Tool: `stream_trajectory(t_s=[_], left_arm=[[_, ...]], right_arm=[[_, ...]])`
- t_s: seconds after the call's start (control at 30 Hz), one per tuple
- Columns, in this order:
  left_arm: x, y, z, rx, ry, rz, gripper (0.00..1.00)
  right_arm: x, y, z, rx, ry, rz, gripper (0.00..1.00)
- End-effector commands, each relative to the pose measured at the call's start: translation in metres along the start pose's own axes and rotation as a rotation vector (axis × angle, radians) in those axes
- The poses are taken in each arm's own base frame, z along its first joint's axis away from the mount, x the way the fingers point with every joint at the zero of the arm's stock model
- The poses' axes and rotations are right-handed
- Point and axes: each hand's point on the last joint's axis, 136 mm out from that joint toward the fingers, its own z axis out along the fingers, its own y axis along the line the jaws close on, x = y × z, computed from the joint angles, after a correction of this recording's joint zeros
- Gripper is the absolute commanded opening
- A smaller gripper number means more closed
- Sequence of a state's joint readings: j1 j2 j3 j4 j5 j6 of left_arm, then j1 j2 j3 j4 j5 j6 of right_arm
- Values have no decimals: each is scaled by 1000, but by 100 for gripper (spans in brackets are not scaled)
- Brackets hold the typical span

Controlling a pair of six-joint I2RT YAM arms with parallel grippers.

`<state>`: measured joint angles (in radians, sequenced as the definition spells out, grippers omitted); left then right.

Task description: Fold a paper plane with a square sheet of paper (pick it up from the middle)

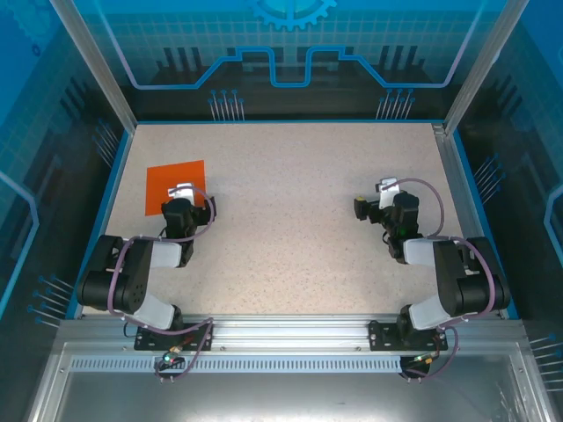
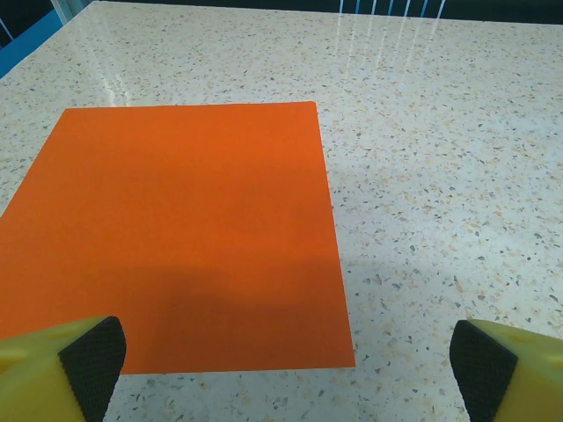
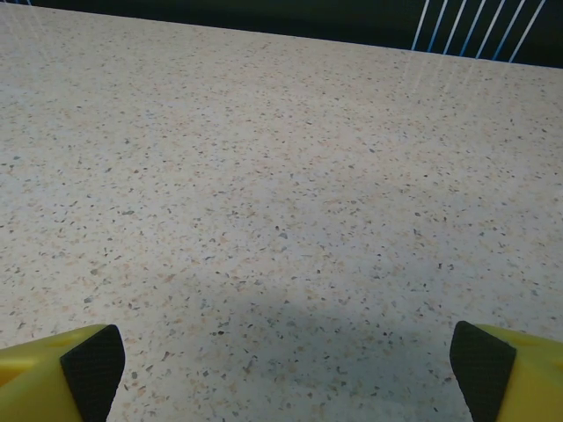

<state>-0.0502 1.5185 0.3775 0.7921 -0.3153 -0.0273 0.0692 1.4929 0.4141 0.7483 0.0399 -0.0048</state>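
An orange sheet of paper [image 1: 175, 186] lies flat and unfolded on the speckled tabletop [image 1: 290, 202], in its far-left part, close to the left edge and well away from the right side. In the overhead view its edges run slightly askew to the edges of the tabletop. No crease shows on it.

The left hand [image 1: 181, 197] hangs over the near right part of the sheet, so that from above it covers that corner area. It is released, with its jaws spread wide and nothing between them. In the left wrist view the paper [image 2: 176, 237] fills the left and middle of the frame on the tabletop [image 2: 440, 176], and runs out past the left border. Its near right corner sits between the two yellow fingers of the left hand [image 2: 288, 365], a little right of centre. The black pads [image 2: 92, 360] stand at the bottom corners of that view. A soft shadow falls across the near strip of the sheet. The pads do not touch the paper.

The right hand [image 1: 384, 199] is on the right side of the tabletop, well apart from the paper. It too is released, jaws wide, holding nothing. Its wrist view has the right hand [image 3: 286, 365] above bare speckled tabletop [image 3: 264, 176], with a shadow just ahead of the fingers [image 3: 92, 360].
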Motion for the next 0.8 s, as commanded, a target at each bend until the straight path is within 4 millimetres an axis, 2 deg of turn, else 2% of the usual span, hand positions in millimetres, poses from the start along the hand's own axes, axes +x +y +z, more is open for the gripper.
stream_trajectory(t_s=[0.0,0.47,0.53,0.6,0.77], left_arm=[[-16,-5,1,26,-48,-31,99],[-16,-4,1,25,-48,-32,99],[-17,-5,1,26,-50,-32,99],[-16,-5,1,26,-48,-32,99],[-17,-5,1,26,-49,-32,99]], right_arm=[[-5,-5,3,-1,-9,-1,99],[-5,-5,3,-1,-9,0,99],[-7,-6,2,-5,-52,-2,99],[-9,-5,4,-16,11,2,99],[-6,-4,3,-10,-4,0,99]])
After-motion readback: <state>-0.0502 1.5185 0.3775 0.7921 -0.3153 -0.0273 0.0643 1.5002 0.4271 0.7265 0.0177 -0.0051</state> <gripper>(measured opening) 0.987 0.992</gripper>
